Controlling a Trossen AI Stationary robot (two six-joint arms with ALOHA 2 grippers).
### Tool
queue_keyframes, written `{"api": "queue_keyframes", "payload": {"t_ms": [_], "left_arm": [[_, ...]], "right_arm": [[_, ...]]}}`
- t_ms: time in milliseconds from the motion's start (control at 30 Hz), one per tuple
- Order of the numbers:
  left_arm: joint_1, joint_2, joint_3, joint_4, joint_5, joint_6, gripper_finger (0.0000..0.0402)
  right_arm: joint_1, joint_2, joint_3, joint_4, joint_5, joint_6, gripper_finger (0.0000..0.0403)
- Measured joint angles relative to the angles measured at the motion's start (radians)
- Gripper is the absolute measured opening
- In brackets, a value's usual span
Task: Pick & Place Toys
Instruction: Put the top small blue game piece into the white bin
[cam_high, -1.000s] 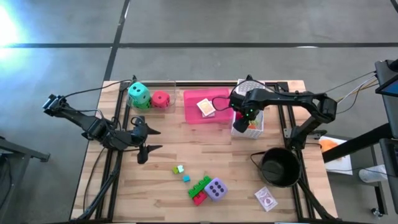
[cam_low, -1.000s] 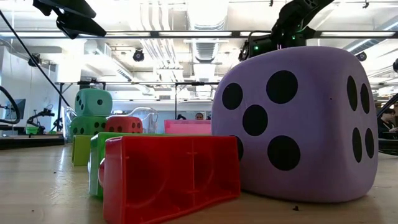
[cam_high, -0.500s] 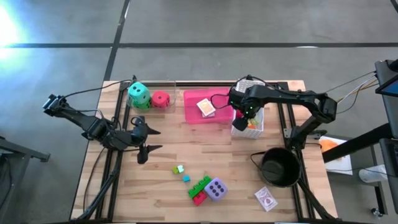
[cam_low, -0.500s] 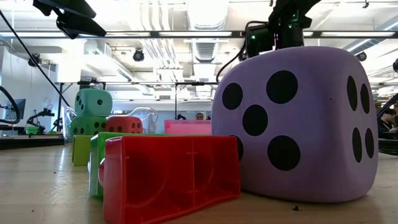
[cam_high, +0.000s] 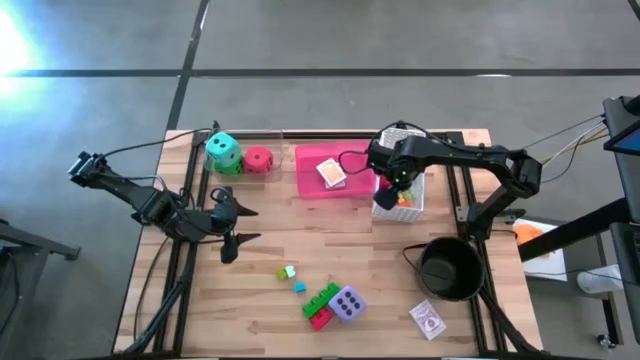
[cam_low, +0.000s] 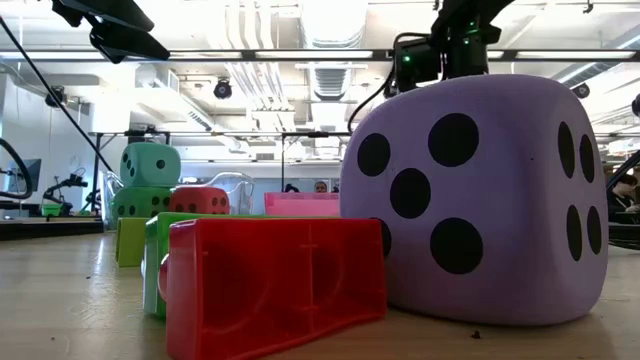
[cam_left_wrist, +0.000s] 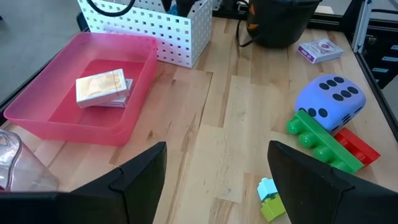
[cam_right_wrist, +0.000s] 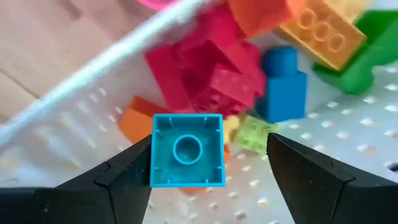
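My right gripper (cam_high: 384, 200) hangs open, pointing down, over the white mesh basket (cam_high: 408, 190). A teal brick (cam_right_wrist: 186, 149) shows between its fingers, hollow underside up, beside one finger. Below it several bricks (cam_right_wrist: 249, 68) lie in the basket. My left gripper (cam_high: 245, 225) waits open above the table's left part, with nothing between its fingers (cam_left_wrist: 143, 168). A purple die (cam_high: 347, 303) rests on the table near the front, with a green brick (cam_high: 322, 297) and a red brick (cam_high: 320, 319) against it. Green die (cam_high: 224, 152) and red die (cam_high: 259, 159) sit at the far left. My right gripper's fingers stand wider apart than the teal brick. The brick's one side (cam_right_wrist: 154, 149) lies right along the inner side of one finger, with a clear gap to the other. I cannot tell whether that finger touches it.
A pink tray (cam_high: 310, 180) holding a card pack (cam_high: 332, 174) stands left of the basket. A black round pot (cam_high: 449, 267) is at the right, another card pack (cam_high: 428, 320) near the front right edge. Three small bricks (cam_high: 289, 271) lie mid-table.
My right gripper has risen a little above the basket, still pointing down. My left arm has kept still.
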Motion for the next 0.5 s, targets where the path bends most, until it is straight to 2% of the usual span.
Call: {"api": "queue_keyframes", "payload": {"t_ms": [33, 133, 233, 333, 433, 500], "left_arm": [[0.000, 0.000, 0.000, 0.000, 0.000, 0.000, 0.0282], [0.000, 0.000, 0.000, 0.000, 0.000, 0.000, 0.0282], [0.000, 0.000, 0.000, 0.000, 0.000, 0.000, 0.0282], [0.000, 0.000, 0.000, 0.000, 0.000, 0.000, 0.0282], [0.000, 0.000, 0.000, 0.000, 0.000, 0.000, 0.0282], [0.000, 0.000, 0.000, 0.000, 0.000, -0.001, 0.0282]], "right_arm": [[0.000, 0.000, -0.002, -0.006, 0.007, 0.001, 0.0294], [0.001, 0.000, -0.010, 0.024, -0.069, -0.040, 0.0294], [0.005, 0.000, -0.012, 0.009, 0.000, -0.022, 0.0294], [0.000, 0.002, -0.022, 0.015, -0.062, -0.058, 0.0294], [0.006, 0.001, -0.023, 0.007, 0.026, -0.031, 0.0294], [0.004, 0.000, -0.028, 0.029, -0.086, -0.075, 0.0294]]}}
